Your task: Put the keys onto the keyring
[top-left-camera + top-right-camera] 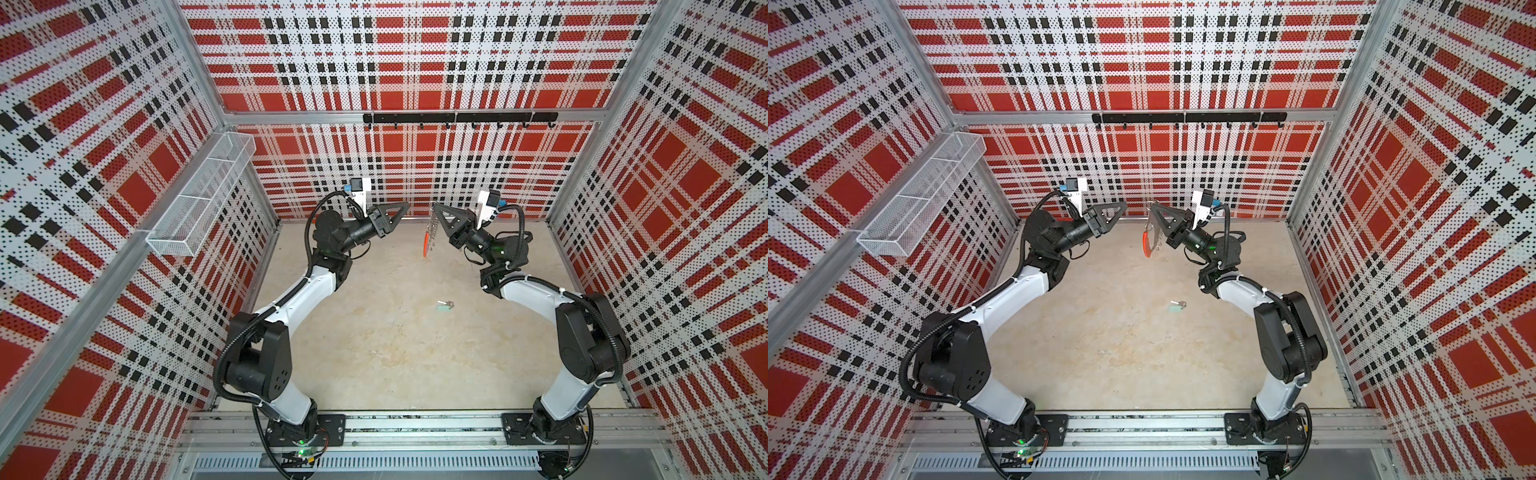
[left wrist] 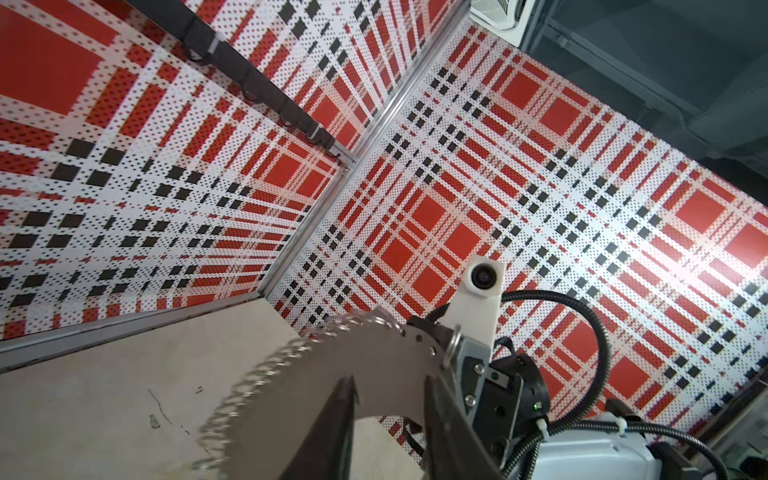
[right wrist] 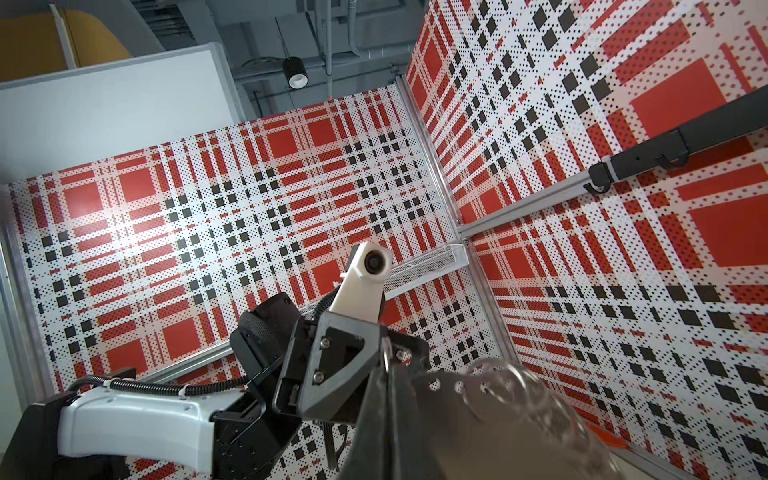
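— Why is the keyring [image 1: 431,232] held up high?
— The right gripper [image 1: 435,206] is clamped on its top edge, likely to present it; it hangs upright, orange arc lowest.
— And the left gripper [image 1: 405,205]?
— Part open, empty, just beside it. The key lies flat on the table [image 1: 374,353], well away; too small to tell its direction

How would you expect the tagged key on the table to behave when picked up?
The tagged key lies flat on the table, so it would probably slide rather than roll when nudged. Its tag sits angled to the key, so the joint seems loose; one part would likely dangle.
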### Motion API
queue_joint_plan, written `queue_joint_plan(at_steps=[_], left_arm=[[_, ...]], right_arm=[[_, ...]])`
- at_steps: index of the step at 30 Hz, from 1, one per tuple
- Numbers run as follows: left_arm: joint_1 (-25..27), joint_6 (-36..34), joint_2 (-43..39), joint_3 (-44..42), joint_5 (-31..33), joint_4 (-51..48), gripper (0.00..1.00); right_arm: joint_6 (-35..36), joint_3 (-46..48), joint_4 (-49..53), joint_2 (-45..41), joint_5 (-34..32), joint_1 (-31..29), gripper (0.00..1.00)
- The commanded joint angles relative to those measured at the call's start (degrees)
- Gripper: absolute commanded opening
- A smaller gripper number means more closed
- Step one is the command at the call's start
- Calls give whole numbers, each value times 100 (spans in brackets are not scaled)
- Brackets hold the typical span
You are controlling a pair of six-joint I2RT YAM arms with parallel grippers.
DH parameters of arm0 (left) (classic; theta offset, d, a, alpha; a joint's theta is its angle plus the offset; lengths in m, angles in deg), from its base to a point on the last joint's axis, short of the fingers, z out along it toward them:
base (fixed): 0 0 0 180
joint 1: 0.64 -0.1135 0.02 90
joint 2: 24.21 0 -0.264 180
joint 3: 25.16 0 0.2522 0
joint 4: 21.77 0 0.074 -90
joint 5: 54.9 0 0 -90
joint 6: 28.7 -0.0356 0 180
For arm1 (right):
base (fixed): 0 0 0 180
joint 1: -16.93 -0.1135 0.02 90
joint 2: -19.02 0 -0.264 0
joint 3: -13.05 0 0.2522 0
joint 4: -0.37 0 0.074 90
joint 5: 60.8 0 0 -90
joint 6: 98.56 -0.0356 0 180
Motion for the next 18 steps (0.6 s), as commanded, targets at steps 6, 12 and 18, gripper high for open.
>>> queue_joint_plan(at_steps=[6, 12, 18], left_arm=[[178, 52, 270, 383, -466, 300, 34], [169, 122, 450, 465, -484, 299, 34], [241, 134, 562, 592, -413, 303, 34]], right_arm=[[-56, -265, -202, 169, 355, -27, 0], [-77, -320, -184, 190, 466, -22, 0], [15, -364, -33, 154, 570, -25, 0]])
